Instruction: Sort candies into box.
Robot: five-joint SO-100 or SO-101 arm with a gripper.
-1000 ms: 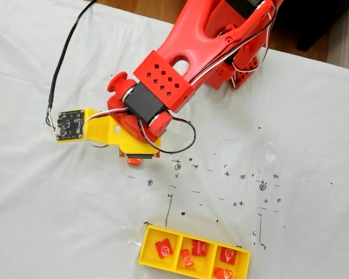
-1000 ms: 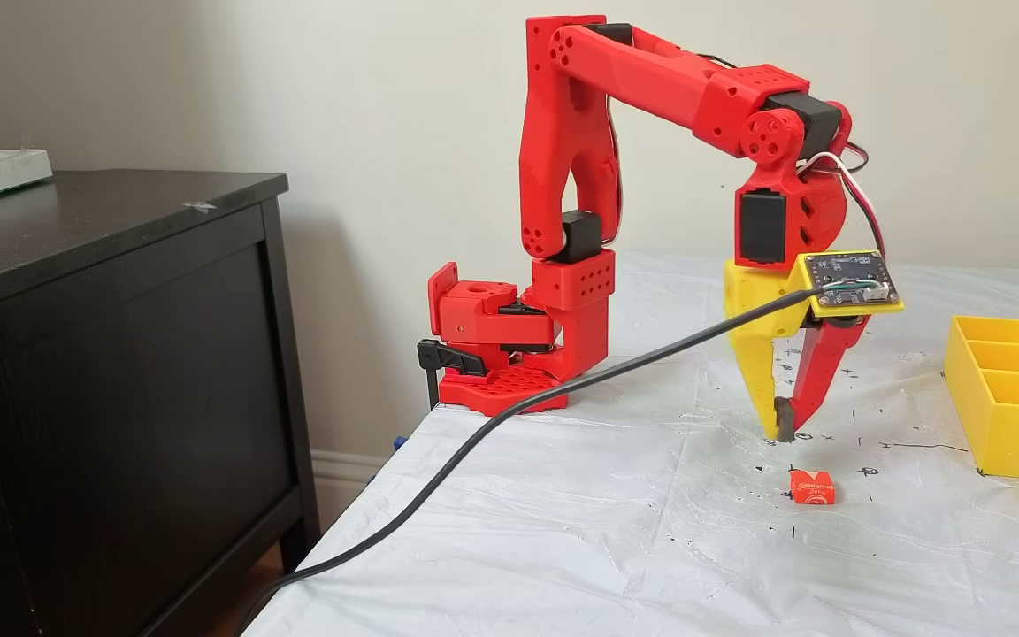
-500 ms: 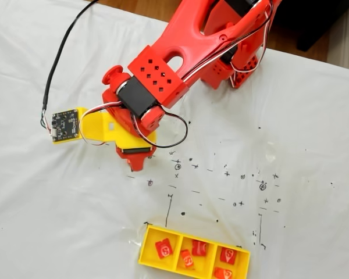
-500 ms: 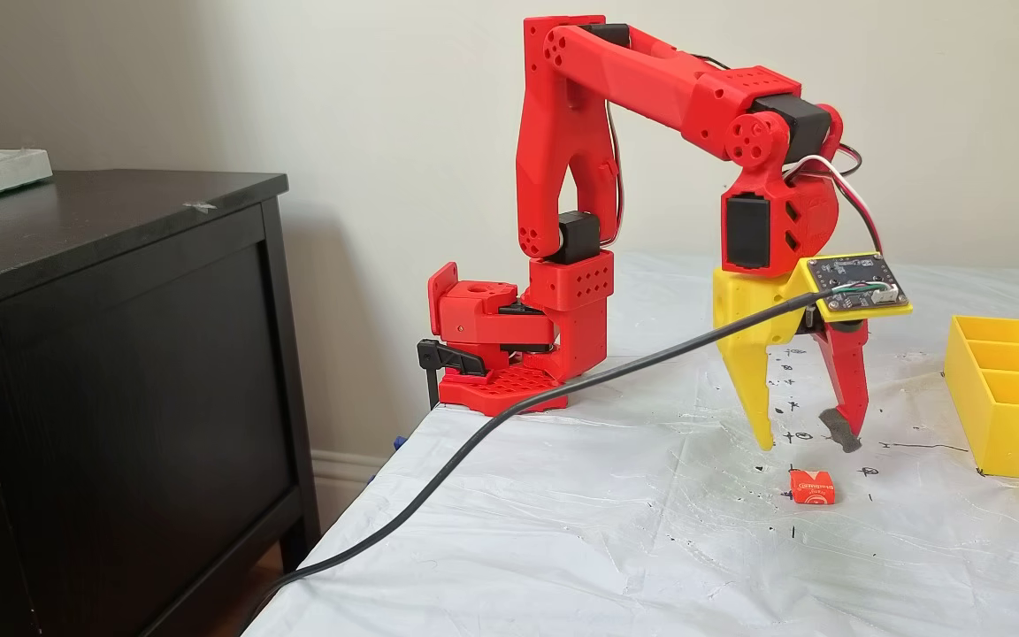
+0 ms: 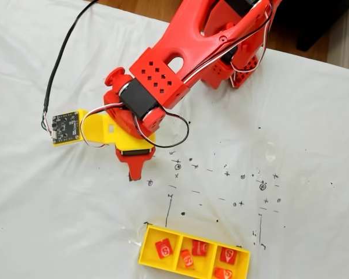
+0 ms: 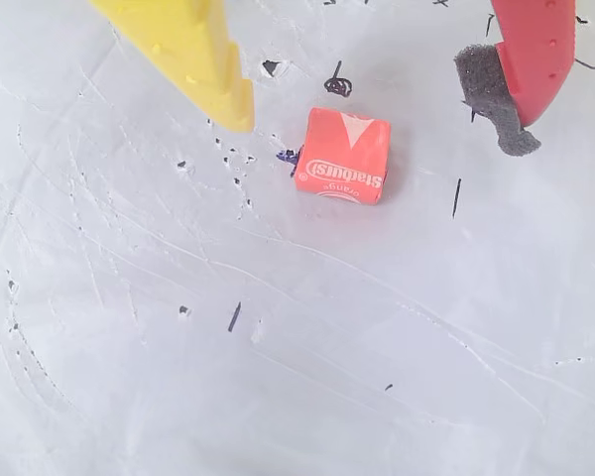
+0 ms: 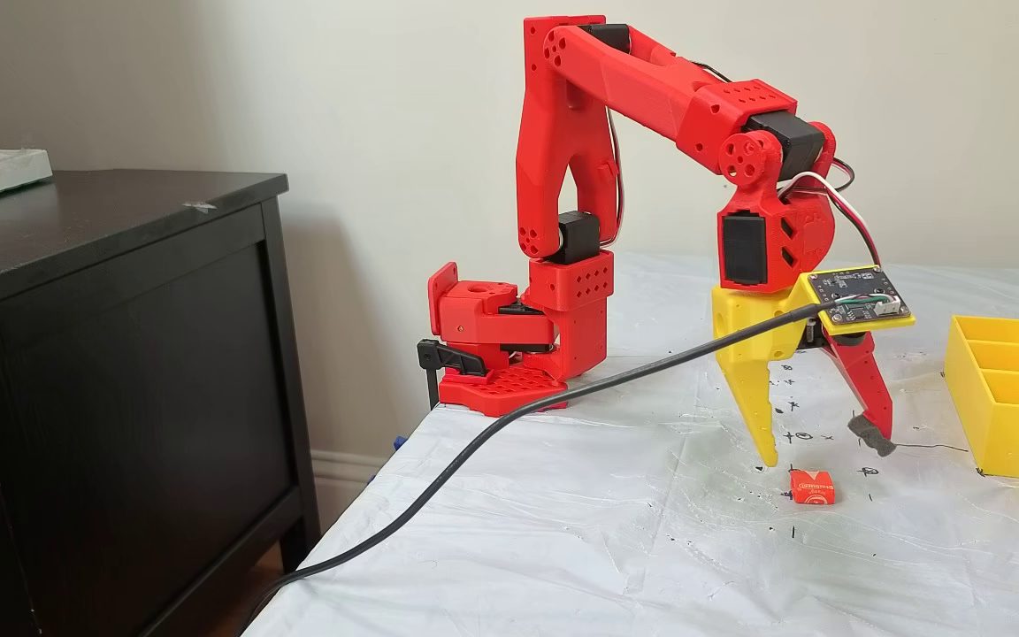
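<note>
Red printed arm (image 7: 651,80), black servos, tool (image 7: 823,451) with one yellow finger

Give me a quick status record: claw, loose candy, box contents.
claw: open, above the table, straddling the loose candy without touching it
loose candy: flat on the white sheet, between the yellow and red fingers in the wrist view
box: yellow, three compartments in a row
candies in box: five; one, two, two, from left to right in a fixed view
left to sort: one
</note>
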